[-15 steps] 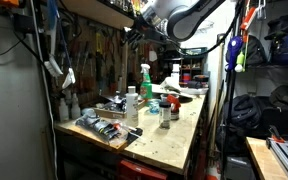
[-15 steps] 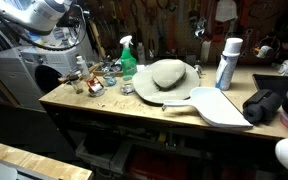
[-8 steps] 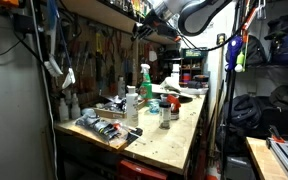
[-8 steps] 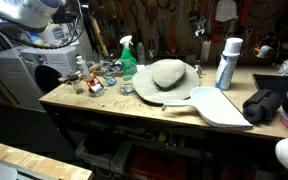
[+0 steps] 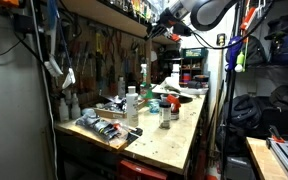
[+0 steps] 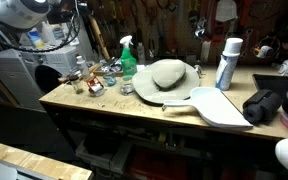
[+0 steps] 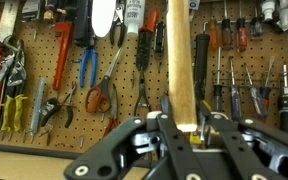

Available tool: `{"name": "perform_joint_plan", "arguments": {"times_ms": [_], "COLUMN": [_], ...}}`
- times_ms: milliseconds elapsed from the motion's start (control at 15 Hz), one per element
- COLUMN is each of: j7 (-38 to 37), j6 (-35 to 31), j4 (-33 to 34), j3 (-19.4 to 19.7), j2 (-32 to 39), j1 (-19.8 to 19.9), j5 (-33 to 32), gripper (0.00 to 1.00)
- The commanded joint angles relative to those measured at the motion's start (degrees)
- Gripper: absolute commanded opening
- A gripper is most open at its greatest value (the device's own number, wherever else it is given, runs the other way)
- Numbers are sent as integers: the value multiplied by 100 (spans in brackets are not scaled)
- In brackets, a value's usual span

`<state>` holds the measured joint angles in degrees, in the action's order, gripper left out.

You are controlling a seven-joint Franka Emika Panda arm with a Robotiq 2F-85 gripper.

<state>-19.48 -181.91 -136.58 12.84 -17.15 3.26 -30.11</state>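
My gripper (image 5: 154, 30) hangs high above the workbench (image 5: 179, 140), up near the shelf and the pegboard wall. In the wrist view the gripper (image 7: 187, 115) faces the pegboard (image 7: 44, 60), with a pale wooden piece (image 7: 182, 60) straight ahead between the fingers. The jaws stand close together and hold the wooden piece. Pliers (image 7: 89, 70), screwdrivers (image 7: 219, 80) and other hand tools hang around it. In an exterior view the arm (image 6: 24, 10) shows at the top left corner; the gripper itself is at the top edge there.
On the bench stand a green spray bottle (image 6: 128, 58), a tan hat (image 6: 166, 75), a white can (image 6: 227, 62), a white flat scoop (image 6: 219, 105), small bottles (image 5: 132, 105) and loose tools (image 5: 104, 125). A shelf (image 5: 104, 12) runs overhead.
The arm has risen and swung away from the back wall, away from above the bench items. Nothing on the bench has moved.
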Motion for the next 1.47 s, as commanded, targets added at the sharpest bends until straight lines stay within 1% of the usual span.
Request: {"name": "perform_joint_plan", "arguments": {"times_ms": [0, 133, 200, 267, 333, 400, 467, 733, 800, 867, 1000, 1067, 1333, 1400], "j7": [1158, 1513, 1134, 1291, 1683, 1689, 1692, 2282, 2309, 2497, 2792, 2975, 3446, 3560], "j6": [366, 587, 363, 453, 459, 461, 462, 611, 653, 723, 868, 983, 1365, 1443], "j4": [-405, -441, -248, -271, -317, -340, -353, -302, -296, -301, -308, -323, -391, -440], "j3": [-51, -32, 3, 6, -197, -195, -194, 16, 317, 460, 705, 883, 1312, 1431], "j2": [-591, -710, -360, -430, -466, -496, -507, -408, -442, -486, -593, -697, -1012, -1108], "j1": [135, 203, 129, 168, 355, 359, 355, 389, 182, 93, -8, -144, -398, -512], "j5": [1113, 1553, 1173, 1323, 1785, 1792, 1796, 1908, 1710, 1762, 1779, 1844, 1876, 1922], "gripper": [6, 6, 26, 26, 26, 26, 6, 6, 6, 6, 6, 6, 6, 6]}}
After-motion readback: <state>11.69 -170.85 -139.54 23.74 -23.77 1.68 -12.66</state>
